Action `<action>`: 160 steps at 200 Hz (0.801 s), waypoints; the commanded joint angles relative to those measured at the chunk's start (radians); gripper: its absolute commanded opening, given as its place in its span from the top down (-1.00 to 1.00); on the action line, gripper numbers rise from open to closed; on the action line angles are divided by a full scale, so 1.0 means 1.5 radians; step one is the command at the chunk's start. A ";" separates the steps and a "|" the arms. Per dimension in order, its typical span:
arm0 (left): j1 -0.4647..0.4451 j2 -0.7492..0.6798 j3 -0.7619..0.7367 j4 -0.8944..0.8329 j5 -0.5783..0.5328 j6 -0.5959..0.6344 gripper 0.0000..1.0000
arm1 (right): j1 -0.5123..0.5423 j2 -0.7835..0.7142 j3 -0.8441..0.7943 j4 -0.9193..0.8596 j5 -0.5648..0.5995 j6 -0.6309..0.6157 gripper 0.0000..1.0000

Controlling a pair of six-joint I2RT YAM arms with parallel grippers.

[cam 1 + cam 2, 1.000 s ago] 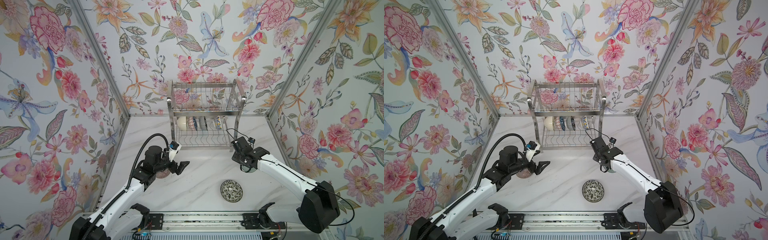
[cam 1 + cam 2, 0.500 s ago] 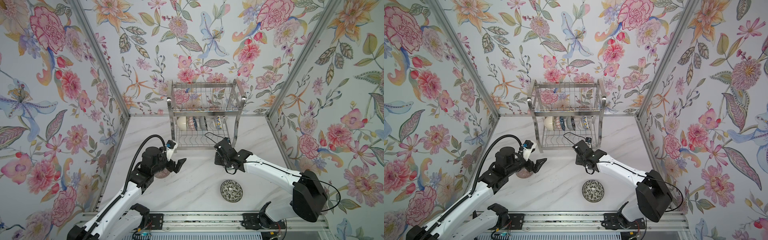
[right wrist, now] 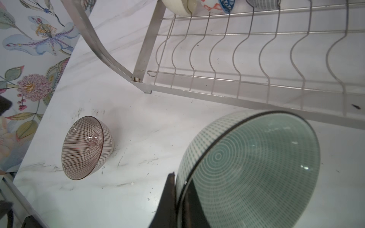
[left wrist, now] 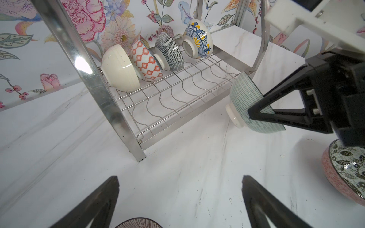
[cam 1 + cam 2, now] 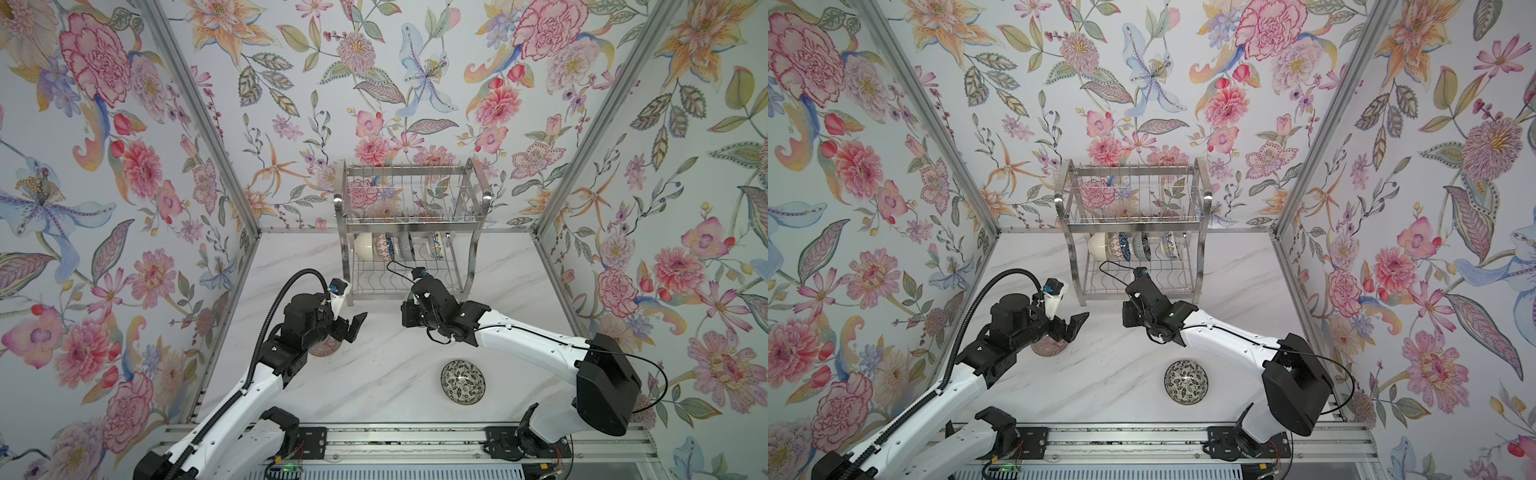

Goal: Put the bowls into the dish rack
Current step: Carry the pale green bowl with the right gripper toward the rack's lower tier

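On the rack's (image 5: 341, 249) wavy-wire lower shelf, four glossy bowls stand on edge along the back: cream bowl (image 4: 118, 69), lattice bowl (image 4: 147, 63), grid bowl (image 4: 169, 53) and yellow-centred bowl (image 4: 198, 41). Just before the shelf's front bar, the right gripper (image 3: 178, 183) pinches the dark rim of the green bowl (image 3: 256, 167), tipped on its side above the marble table (image 5: 374, 386). The left gripper (image 4: 179, 181) hangs spread wide over the mauve bowl (image 3: 87, 148), fine-ribbed, which it partly hides in both top views. The rack's flat steel side frame stands between it and the shelf. The leafy bowl (image 5: 462, 381) sits upright, well apart, under the right arm.
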 commanded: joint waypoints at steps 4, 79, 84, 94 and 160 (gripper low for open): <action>-0.004 -0.014 0.023 -0.005 -0.023 -0.010 -0.98 | 0.004 0.010 0.022 0.101 -0.033 -0.034 1.00; -0.004 -0.017 0.023 -0.005 -0.032 -0.010 -0.98 | -0.001 0.030 0.000 0.262 -0.087 0.003 1.00; -0.004 -0.018 0.023 -0.006 -0.032 -0.010 -0.98 | -0.003 0.032 -0.004 0.276 -0.095 0.008 1.00; -0.004 -0.019 0.023 -0.006 -0.032 -0.009 -0.98 | -0.010 0.036 -0.010 0.305 -0.110 0.022 1.00; -0.004 -0.019 0.022 -0.005 -0.030 -0.007 -0.98 | -0.050 0.089 -0.041 0.501 -0.197 0.137 1.00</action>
